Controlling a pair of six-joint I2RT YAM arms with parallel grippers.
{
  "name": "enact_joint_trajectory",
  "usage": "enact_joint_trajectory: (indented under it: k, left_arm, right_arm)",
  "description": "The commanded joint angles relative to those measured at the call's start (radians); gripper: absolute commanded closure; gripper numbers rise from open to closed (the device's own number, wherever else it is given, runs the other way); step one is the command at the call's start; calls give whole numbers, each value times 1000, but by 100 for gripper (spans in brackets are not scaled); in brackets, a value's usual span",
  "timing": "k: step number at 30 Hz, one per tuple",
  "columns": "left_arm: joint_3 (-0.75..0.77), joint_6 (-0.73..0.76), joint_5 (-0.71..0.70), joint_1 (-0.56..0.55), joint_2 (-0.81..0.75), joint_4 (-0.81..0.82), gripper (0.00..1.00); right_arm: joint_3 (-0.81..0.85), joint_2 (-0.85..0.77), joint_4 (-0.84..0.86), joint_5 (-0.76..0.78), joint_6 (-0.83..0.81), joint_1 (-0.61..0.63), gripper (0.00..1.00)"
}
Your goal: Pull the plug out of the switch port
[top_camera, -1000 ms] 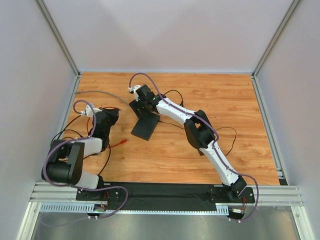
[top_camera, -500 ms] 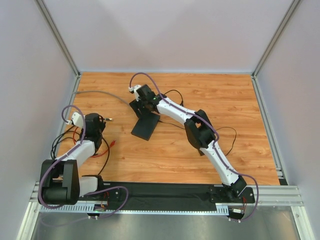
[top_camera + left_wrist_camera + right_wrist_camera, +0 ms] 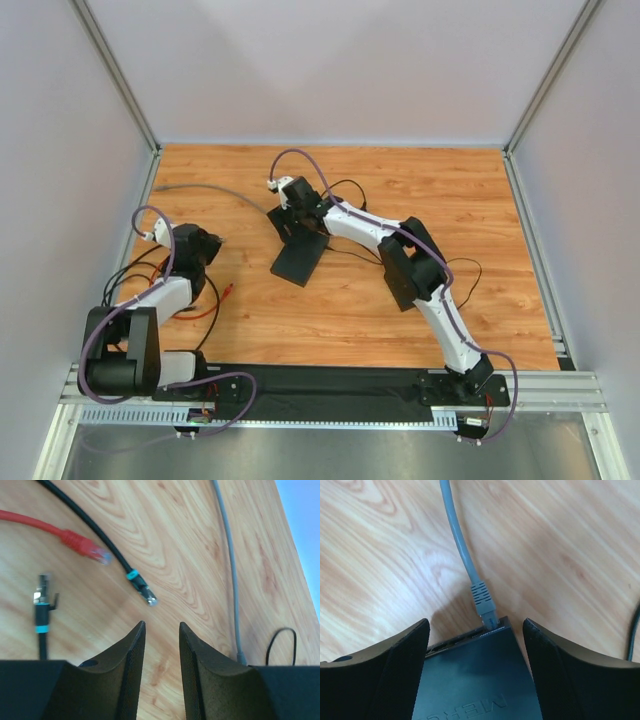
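Grey plug [image 3: 482,600] seated in switch [image 3: 470,680], right claw [image 3: 476,625] clasping its sides

The switch [image 3: 475,680] runs off the bottom edge.

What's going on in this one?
The right gripper has its jaws on either side of the switch, apparently bracing it. A grey plug sits in one of its ports and has not yet been pulled. The left gripper, jaws apart and empty, hangs near a red plug and two black plugs lying loose.
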Motion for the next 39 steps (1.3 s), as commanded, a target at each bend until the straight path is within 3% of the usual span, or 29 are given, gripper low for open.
enact_joint_trajectory:
  k: [1, 5, 15, 26, 31, 39]
  left_arm:
    - [44, 62, 143, -7, 59, 145, 59]
    - [82, 85, 206, -64, 151, 228, 60]
    - [166, 108, 371, -110, 295, 346, 61]
    - [234, 93, 531, -116, 401, 377, 64]
    - [244, 79, 585, -115, 435, 419, 71]
    - [260, 42, 645, -115, 487, 459, 67]
  right_arm:
    - [-135, -109, 108, 46, 24, -6, 22]
    - [-225, -186, 204, 58, 34, -4, 18]
    - [-332, -303, 250, 150, 105, -6, 1]
    - [-656, -605, 288, 209, 444, -6, 10]
    - [-902, -706, 487, 192, 562, -6, 17]
    - [-940, -665, 604, 155, 628, -24, 21]
